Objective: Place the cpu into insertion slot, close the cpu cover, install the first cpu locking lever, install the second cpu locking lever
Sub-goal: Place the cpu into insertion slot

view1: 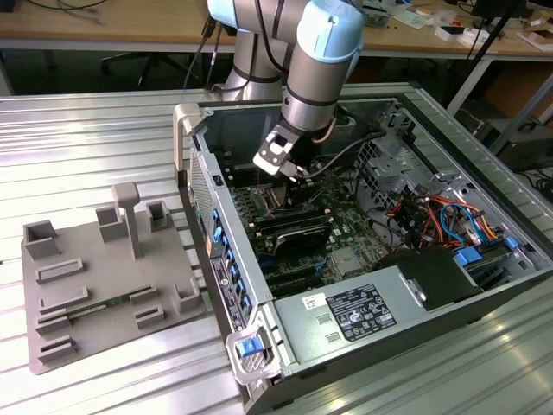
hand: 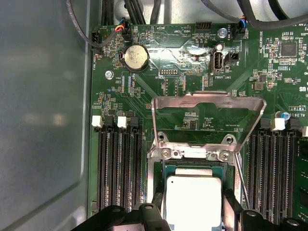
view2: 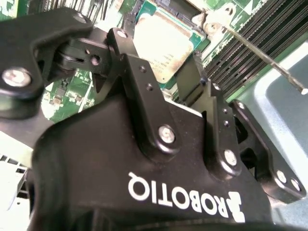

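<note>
End effector [hand: 194, 209] spread open, straddling the cpu [hand: 193, 192], which sits in the slot [hand: 192, 165]; cover [hand: 207, 98] stands raised at the slot's edge.

— How is the light?
— Bright but uneven in the exterior view. Glare streaks the ribbed bench [view1: 484, 346], and the case [view1: 242, 138] is shadowed inside.
— And the wrist views?
— In the first, glare whitens the board [hand: 187, 50] and washes out the cpu [hand: 193, 202]. In the second, the black pincer [view2: 159, 67] looks dark.
</note>
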Controlling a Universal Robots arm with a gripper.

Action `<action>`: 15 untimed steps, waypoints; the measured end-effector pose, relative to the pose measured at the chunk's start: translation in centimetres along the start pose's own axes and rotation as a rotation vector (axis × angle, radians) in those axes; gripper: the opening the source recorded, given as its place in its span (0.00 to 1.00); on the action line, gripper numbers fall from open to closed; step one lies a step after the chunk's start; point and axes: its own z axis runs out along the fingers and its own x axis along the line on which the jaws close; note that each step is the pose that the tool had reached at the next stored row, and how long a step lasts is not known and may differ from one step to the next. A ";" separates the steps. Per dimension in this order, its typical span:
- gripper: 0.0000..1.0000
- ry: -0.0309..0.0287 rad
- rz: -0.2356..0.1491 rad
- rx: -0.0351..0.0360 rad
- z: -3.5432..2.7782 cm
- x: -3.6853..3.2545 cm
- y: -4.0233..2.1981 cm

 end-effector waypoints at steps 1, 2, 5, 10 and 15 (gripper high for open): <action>0.56 0.0014 0.000 -0.0003 0.03 0.02 0.00; 0.56 0.0014 0.000 -0.0003 0.03 0.02 0.01; 0.62 0.0008 0.000 0.0002 0.01 0.01 0.00; 0.62 0.0009 0.000 0.0001 -0.08 -0.06 0.00; 0.62 0.0008 0.000 0.0002 -0.09 -0.12 0.00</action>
